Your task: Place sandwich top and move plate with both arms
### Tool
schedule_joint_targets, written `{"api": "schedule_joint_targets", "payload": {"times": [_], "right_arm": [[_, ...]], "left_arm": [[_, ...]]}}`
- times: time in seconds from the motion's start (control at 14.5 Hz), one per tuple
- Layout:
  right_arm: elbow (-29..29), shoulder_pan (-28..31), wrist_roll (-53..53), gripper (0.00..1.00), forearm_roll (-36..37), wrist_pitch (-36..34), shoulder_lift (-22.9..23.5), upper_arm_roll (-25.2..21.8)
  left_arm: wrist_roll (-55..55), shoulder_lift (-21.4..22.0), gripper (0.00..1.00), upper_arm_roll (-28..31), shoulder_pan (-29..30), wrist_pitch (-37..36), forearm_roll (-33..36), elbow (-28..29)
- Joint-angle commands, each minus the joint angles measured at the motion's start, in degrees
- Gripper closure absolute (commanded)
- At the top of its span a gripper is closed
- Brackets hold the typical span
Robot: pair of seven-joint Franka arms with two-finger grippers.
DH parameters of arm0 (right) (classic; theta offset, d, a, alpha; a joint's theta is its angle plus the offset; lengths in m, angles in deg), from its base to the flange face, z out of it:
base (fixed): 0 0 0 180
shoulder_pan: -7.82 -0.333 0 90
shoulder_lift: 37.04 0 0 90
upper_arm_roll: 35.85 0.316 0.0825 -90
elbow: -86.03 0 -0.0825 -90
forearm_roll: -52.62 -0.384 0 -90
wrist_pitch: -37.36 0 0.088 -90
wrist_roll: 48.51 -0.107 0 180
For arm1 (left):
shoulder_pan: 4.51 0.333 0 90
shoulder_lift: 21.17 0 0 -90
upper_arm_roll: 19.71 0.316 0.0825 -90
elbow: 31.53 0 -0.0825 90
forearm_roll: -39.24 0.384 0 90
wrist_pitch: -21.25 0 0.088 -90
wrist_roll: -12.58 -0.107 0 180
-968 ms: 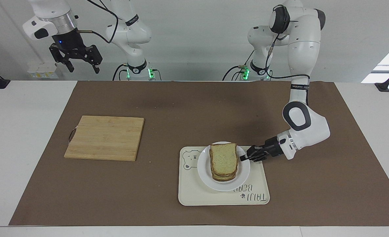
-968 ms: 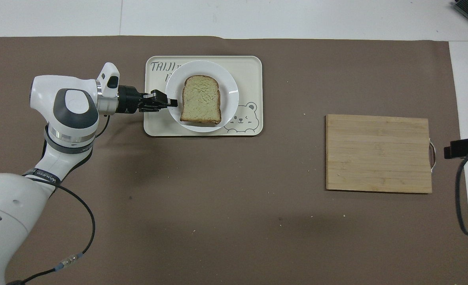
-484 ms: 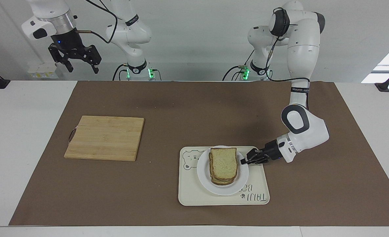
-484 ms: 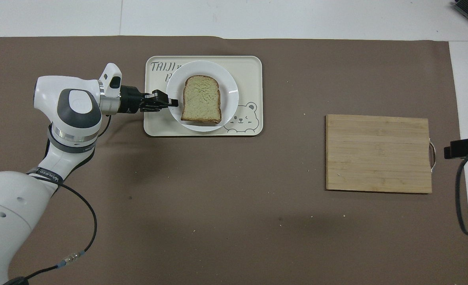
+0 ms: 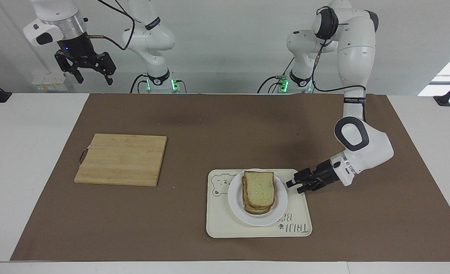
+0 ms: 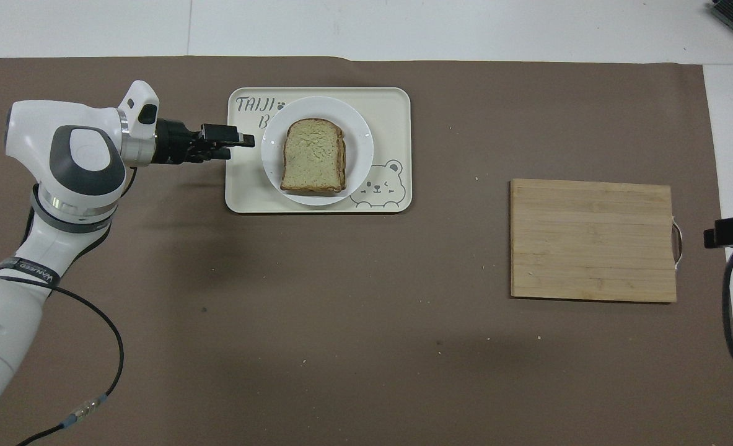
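Overhead view shows you the sandwich top (image 6: 312, 153) already stacked on the plate (image 6: 359, 144) inside the tray (image 6: 397, 111), left claw (image 6: 242, 140) wide open and empty at its nine o'clock, right claw (image 5: 91, 72) open, idle overhead, no plate move apparently left.

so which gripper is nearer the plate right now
Left. The left gripper sits low over the tray, just off the plate rim. The right gripper waits raised high at the right arm's end of the table.
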Motion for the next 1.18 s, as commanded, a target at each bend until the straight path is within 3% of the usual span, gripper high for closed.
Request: {"api": "schedule_joint_targets", "payload": {"times": [0.0,0.28,0.41,0.76,1.11], "right_arm": [[-0.34,0.87,0.09,0.0,-0.56,0.31,0.09,0.48],[-0.26,1.13,0.0,0.0,-0.65,0.4,0.09,0.39],[-0.34,1.48,0.0,0.0,-0.56,0.31,0.09,0.39],[-0.26,2.45,0.09,0.0,-0.48,-0.04,0.0,0.39],[-0.43,2.97,0.52,0.0,-0.04,0.13,-0.44,0.22]], "left_arm": [[6.08,3.81,0.0,0.37,0.39,-1.18,9.96,0.81],[10.75,7.42,0.0,1.94,0.39,-3.71,20.35,0.99],[13.22,9.52,0.0,2.39,0.39,-5.92,28.69,0.81],[20.06,17.51,0.0,3.18,0.48,-14.26,44.78,0.55],[25.35,25.95,0.0,3.18,0.39,-22.69,50.17,0.55]]}}
